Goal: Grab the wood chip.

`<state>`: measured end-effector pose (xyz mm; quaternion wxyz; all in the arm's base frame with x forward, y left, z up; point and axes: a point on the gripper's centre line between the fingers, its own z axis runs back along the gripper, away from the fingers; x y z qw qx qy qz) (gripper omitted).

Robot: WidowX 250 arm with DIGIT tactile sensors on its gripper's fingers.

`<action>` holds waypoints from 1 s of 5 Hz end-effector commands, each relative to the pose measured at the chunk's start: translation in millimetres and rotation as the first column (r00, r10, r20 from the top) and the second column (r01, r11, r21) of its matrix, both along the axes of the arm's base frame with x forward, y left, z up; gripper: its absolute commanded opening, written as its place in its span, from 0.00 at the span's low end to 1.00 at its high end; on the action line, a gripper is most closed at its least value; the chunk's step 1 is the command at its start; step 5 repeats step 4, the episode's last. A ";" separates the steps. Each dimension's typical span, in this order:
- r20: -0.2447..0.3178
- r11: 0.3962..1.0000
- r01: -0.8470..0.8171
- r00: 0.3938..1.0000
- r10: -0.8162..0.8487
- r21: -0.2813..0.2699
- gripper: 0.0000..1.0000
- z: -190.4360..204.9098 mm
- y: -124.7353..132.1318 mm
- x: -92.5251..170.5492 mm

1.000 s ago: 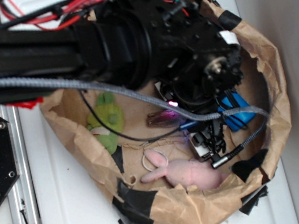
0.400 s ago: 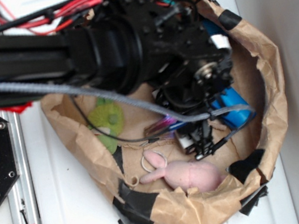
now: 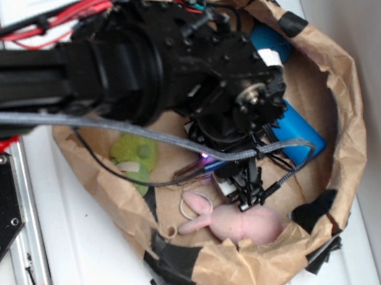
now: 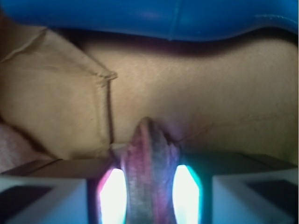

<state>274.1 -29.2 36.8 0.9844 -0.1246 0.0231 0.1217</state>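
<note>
You are at the grasp itself: the jaws sit either side of the wood chip (image 4: 148,158), seemingly clamped on it. Next, lift straight up, clear of the paper bag (image 3: 346,87).

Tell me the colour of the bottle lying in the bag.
Bottle: bright blue. The exterior view shows it best.

Wood chip (image 4: 148,172) between the claw's (image 4: 148,193) two fingers, bottle (image 4: 154,18) lying beyond it in the bag (image 3: 346,87), rabbit toy (image 3: 236,221) near the bag's lower edge, frog toy (image 3: 134,155) at its left, bag on the worktop (image 3: 102,267)
</note>
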 end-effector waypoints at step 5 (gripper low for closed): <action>0.301 0.989 -0.079 0.953 0.038 0.127 0.00 117.0 27.7 12.0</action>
